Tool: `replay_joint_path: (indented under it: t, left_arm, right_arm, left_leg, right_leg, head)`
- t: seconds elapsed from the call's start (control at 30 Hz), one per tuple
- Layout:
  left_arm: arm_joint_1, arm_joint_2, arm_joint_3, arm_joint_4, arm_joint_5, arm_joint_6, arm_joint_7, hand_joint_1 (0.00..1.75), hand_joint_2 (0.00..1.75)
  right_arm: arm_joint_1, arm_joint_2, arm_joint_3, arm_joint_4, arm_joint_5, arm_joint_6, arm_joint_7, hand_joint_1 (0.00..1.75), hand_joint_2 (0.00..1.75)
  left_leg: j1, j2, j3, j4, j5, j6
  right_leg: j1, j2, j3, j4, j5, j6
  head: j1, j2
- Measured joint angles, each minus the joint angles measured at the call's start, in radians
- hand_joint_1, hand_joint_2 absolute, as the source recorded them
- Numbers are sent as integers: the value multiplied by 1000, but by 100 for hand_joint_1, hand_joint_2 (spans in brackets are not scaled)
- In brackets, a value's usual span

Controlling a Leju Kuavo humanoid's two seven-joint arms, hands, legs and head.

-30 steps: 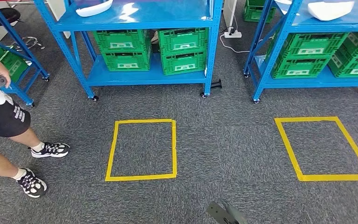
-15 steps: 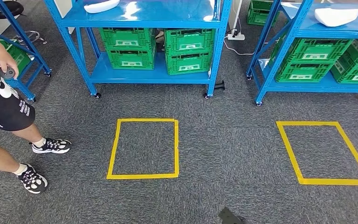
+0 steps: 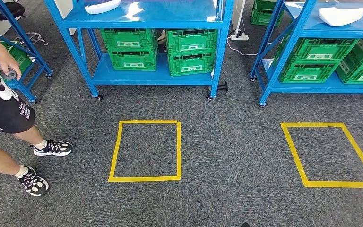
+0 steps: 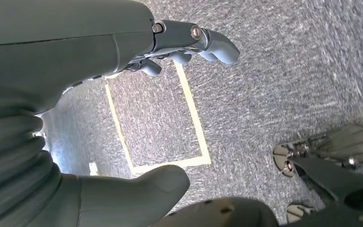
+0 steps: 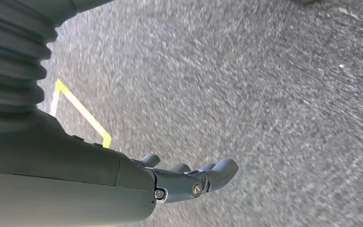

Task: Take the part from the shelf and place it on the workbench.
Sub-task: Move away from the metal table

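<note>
From my head, I look down on grey carpet [image 3: 227,142] marked with two yellow tape squares, one near the middle [image 3: 145,150] and one to the right [image 3: 328,155]. Beyond them stand blue shelves [image 3: 146,75] holding green crates [image 3: 189,51]. A white part [image 3: 102,6] lies on the upper level of the middle shelf, and another white part [image 3: 341,16] lies on the far right shelf. A person [image 3: 4,113] in black shorts stands at the left, holding a small dark object.

From my left wrist, my left hand [image 4: 179,47] hangs above the carpet and a tape square, fingers apart and holding nothing.

From my right wrist, my right hand [image 5: 189,177] hangs over carpet, fingers loosely spread and holding nothing.
</note>
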Motion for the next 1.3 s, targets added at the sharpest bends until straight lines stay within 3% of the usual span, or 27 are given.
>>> replay_joint_path:
  t: [0.07,1.3]
  left_arm:
    - [8,5,-39,-6,55,7,7,0,0]
    - [183,97,-828,-149,1101,144,130,0,0]
  right_arm:
    - [9,-1,-2,-1,-25,9,-3,0,0]
    - [196,-2,-107,-131,-491,181,-56,0,0]
  left_leg:
    - [0,0,0,0,0,0]
    - [0,0,0,0,0,0]
  right_leg:
    - [0,0,0,0,0,0]
    - [0,0,0,0,-2,0]
  head:
    - [0,0]
    - [0,0]
